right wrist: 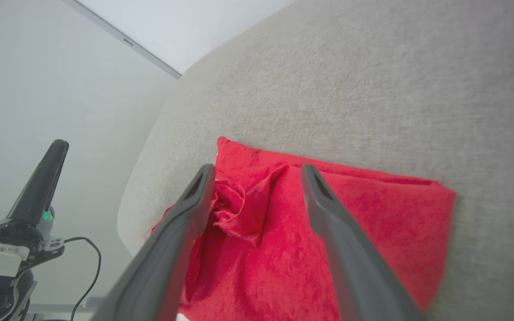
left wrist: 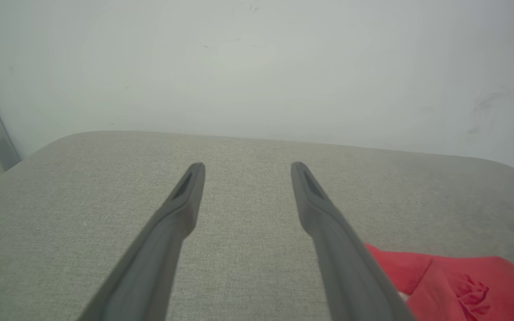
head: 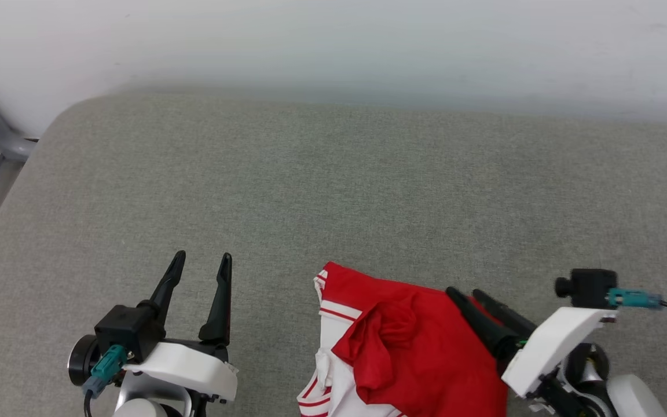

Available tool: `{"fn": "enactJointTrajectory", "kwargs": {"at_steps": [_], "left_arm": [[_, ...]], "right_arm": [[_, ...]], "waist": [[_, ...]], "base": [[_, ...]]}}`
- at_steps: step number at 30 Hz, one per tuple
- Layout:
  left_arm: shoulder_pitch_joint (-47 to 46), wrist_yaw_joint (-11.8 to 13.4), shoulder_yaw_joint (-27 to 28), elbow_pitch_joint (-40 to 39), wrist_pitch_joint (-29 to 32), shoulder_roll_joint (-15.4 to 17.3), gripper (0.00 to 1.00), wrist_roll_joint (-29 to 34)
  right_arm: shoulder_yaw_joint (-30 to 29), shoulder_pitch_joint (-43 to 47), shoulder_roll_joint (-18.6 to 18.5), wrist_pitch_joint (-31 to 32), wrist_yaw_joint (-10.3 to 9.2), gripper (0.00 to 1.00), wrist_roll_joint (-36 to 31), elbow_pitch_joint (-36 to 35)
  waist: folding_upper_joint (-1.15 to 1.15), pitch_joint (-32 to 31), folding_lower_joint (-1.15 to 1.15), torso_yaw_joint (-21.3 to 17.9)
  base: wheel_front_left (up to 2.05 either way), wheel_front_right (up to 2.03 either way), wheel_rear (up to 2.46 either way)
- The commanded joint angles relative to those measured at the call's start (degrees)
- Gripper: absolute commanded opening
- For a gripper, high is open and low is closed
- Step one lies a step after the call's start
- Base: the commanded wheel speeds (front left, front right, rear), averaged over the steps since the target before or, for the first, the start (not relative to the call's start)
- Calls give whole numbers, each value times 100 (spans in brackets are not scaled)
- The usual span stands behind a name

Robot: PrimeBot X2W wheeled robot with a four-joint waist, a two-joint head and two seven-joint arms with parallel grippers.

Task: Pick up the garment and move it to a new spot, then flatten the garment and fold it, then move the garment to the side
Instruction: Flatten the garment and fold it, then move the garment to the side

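**Garment** [head: 420, 347]: red, crumpled, lying on the grey pad [head: 333, 191]. The head view shows a white, red-striped sleeve along its left edge. The right wrist view shows red cloth with a bunched fold.

**Right gripper** [head: 465, 292]: over the garment's right part, fingers spread with nothing pinched. The tips are possibly just above the cloth, but contact is unclear.

**Left gripper** [head: 203, 256]: left of the garment and well apart from it, fingers spread and empty. Its wrist view catches a red corner of the garment beside one finger.
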Motion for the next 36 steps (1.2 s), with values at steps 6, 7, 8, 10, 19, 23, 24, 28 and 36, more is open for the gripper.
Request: {"fn": "enactJointTrajectory", "kwargs": {"at_steps": [6,7,8,10,19,23,24,28,36], "left_arm": [[131,93,100,-43,-30,75,100,-7],[133,97,114,-45,-31,82,100,-6],[148,112,130,-36,-32,86,100,-6],[182,136,147,-27,-32,88,100,13],[380,197,245,10,-44,88,100,68],[545,209,286,-26,-48,86,100,129],[593,207,282,-40,-48,76,100,164],[737,148,260,-60,-50,14,100,226],[811,33,325,-1,-45,-120,100,328]], "right_arm": [[-939,422,12,-888,-3,100,-1589,-556],[-1066,468,17,-1026,-3,100,-1817,-646],[-1193,531,35,-1160,-3,100,-2057,-709],[-1449,634,44,-1510,-3,100,-2554,-871],[-1981,1116,197,-2512,-3,100,-4084,-1394],[-1933,1466,297,-2533,-3,100,-4345,-1631],[-1904,1549,333,-2496,-3,100,-4325,-1685],[-1776,1795,434,-2357,-3,100,-4367,-1860],[-1692,1941,549,-2096,-3,100,-4294,-2049]], "waist": [[0,-117,0,-295],[0,-132,0,-326],[0,-155,0,-361],[0,-195,0,-426],[0,-430,0,-660],[0,-576,0,-728],[0,-593,0,-736],[0,-639,0,-765],[0,-655,0,-738]], "base": [[0,0,0],[0,0,0],[0,0,0],[0,0,0],[0,0,0],[0,0,0],[0,0,0],[0,0,0],[0,0,0]]}}
